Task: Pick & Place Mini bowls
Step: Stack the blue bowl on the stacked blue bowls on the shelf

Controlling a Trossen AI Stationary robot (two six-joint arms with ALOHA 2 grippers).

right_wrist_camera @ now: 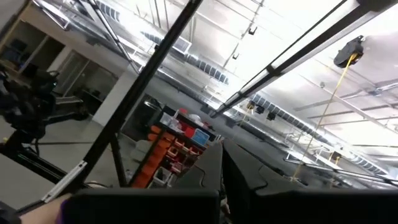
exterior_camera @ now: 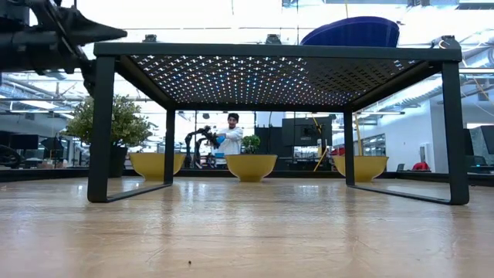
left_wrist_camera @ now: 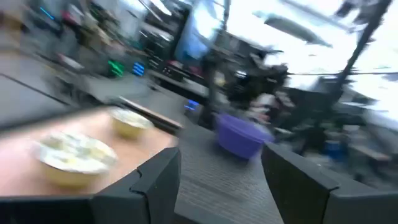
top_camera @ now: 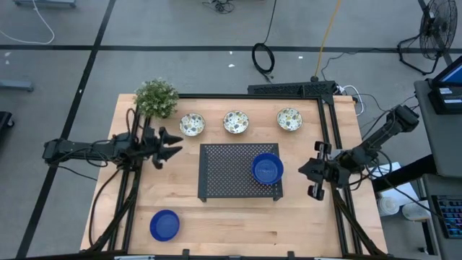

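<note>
Tabletop: left end effector [top_camera: 173,146] gaping, apparently empty; right end effector [top_camera: 315,178] closed.

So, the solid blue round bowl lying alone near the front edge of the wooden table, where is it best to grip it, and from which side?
Probably at the rim. The blue bowl sits upright and shallow, with open table all around it, so a gripper should likely come straight down, one finger inside the wall and one outside. The open left gripper is on its side of the table.
</note>
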